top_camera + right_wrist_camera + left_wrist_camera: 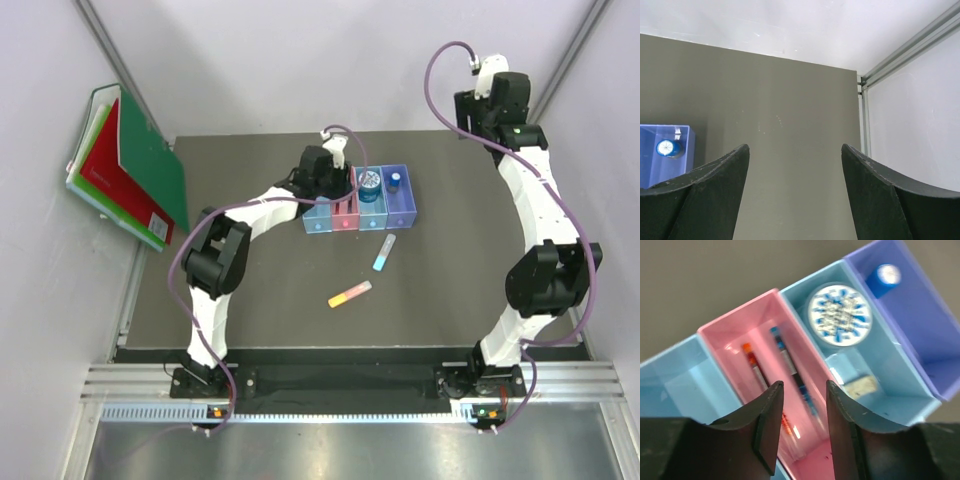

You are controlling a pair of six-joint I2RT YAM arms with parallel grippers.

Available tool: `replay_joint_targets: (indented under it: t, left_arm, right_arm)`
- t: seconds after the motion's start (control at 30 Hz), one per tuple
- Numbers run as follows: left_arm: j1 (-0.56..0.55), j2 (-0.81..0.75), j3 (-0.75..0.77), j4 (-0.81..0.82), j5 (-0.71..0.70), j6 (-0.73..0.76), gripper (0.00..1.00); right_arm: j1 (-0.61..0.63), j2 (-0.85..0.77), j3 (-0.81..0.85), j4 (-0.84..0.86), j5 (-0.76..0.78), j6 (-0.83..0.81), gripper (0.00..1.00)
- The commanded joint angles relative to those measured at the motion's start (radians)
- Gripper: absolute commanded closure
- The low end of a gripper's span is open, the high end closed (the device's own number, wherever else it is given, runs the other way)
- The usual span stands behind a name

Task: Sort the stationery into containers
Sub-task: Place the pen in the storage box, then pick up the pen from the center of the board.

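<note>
The containers are four joined bins at the table's middle back. My left gripper hangs over the pink bin, open, with nothing between its fingers. Below it, on the bin floor, lie the red-black pen and the blue pen. The blue bin beside it holds the round blue tin and the beige eraser. The violet bin holds the grey-capped blue bottle. A light-blue stick and a yellow-pink stick lie loose on the table. My right gripper is raised at the back right, open and empty.
Green and red folders lean against the left wall. The leftmost light-blue bin shows nothing inside. The right wrist view shows the table's far right corner and a metal frame post there.
</note>
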Motion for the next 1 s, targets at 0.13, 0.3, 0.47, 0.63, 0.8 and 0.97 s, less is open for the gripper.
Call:
replay_joint_targets:
  t: [0.13,0.3,0.47,0.63,0.8,0.97]
  left_arm:
    - [0.010,-0.236,-0.023,-0.183,0.371,0.333,0.48]
    - [0.007,-0.322,-0.149,-0.361,0.391,0.508,0.33]
    - [-0.008,-0.345,-0.235,-0.540,0.352,0.572,0.28]
    - [-0.068,-0.354,-0.269,-0.640,0.353,0.583,0.18]
    - [-0.123,-0.374,-0.315,-0.646,0.361,0.562,0.12]
    - [-0.170,-0.380,-0.316,-0.659,0.378,0.516,0.08]
  right_arm:
    - [0.024,-0.083,-0.046,-0.004,-0.041,-0.029,0.19]
    - [0.051,-0.134,-0.154,-0.004,-0.066,-0.036,0.12]
    - [0.068,-0.157,-0.186,-0.018,-0.116,-0.049,0.02]
    - [0.088,-0.162,-0.189,-0.027,-0.106,-0.074,0.01]
    - [0.102,-0.163,-0.188,-0.028,-0.089,-0.086,0.00]
    - [0.111,-0.157,-0.191,-0.031,-0.081,-0.105,0.00]
